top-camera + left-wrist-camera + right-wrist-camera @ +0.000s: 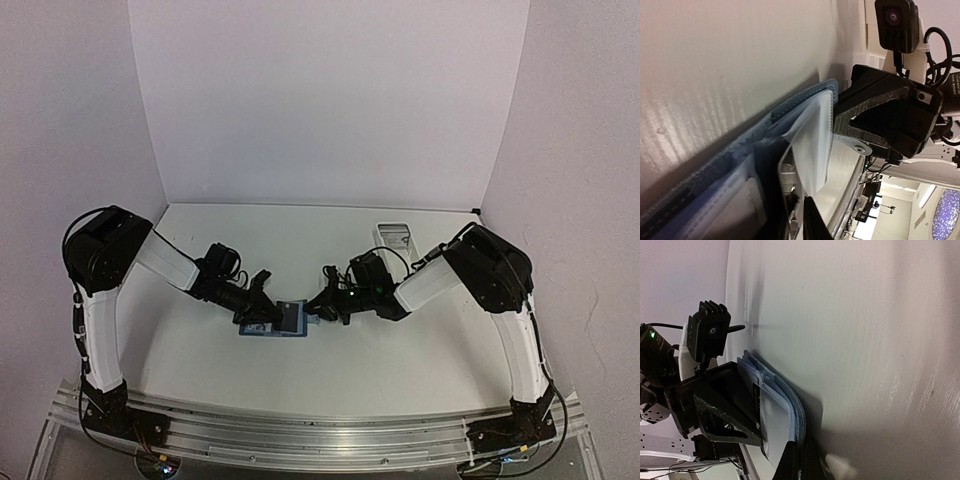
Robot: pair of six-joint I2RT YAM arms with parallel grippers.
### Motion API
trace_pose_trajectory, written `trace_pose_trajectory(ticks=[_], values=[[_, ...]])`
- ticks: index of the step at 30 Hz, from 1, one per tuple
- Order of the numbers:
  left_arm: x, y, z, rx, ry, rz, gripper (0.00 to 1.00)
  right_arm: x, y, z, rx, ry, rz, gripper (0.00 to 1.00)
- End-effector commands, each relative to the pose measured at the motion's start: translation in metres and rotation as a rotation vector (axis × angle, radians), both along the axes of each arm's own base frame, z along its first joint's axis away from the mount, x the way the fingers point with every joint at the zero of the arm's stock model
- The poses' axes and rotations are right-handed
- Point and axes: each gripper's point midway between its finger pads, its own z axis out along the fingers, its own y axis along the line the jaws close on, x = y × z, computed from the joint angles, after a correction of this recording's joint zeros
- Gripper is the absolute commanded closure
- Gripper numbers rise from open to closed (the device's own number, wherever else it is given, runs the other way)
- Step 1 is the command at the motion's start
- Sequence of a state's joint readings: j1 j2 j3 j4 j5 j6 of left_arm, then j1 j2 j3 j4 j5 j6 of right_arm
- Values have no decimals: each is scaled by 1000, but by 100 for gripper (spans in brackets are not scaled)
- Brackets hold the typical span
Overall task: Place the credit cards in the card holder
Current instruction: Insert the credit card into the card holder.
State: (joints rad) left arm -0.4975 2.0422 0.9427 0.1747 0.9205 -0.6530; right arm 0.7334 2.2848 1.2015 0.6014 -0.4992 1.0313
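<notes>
The dark-blue card holder (281, 320) lies open on the table between my two grippers. In the left wrist view its pale pocket pages (812, 145) fan up and its snap tab (860, 148) points at the right gripper. My left gripper (258, 306) is over the holder's left half, easing open around a dark credit card (756, 392) whose edge sits in a pocket page. My right gripper (322, 305) is shut on the holder's right edge (799, 420); its fingertips (796, 460) pinch the blue cover. A printed card shows in the holder's left half.
A long white tray (393, 236) lies at the back right, behind the right arm. White walls close off the table at the left, back and right. A metal rail (320, 430) runs along the near edge.
</notes>
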Motion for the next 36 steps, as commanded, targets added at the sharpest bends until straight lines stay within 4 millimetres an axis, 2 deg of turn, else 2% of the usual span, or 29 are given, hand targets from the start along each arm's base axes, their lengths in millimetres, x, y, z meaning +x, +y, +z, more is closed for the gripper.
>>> trace_pose_trajectory(ticks=[1,5,14,23,28,30,31,34,36], values=[[-8,7,-19,157,30,-21,80,1,-11,-16,-59,33,-50,100],[-1,6,-3,196,12,-44,61,3,-12,-13,-59,20,-58,100],[-2,9,19,242,14,-101,35,11,-15,1,-52,-18,-75,100],[2,4,44,218,-36,-153,20,13,-14,15,-40,-42,-77,100],[15,-10,90,101,-232,-220,20,13,-15,27,-30,-47,-82,100],[21,0,103,85,-286,-192,20,13,-15,27,-33,-46,-82,100],[25,10,99,105,-286,-151,20,14,-15,25,-41,-45,-84,100],[51,54,83,223,-262,30,18,17,-15,23,-77,-42,-82,75],[56,68,73,270,-263,69,17,21,-12,27,-105,-54,-65,66]])
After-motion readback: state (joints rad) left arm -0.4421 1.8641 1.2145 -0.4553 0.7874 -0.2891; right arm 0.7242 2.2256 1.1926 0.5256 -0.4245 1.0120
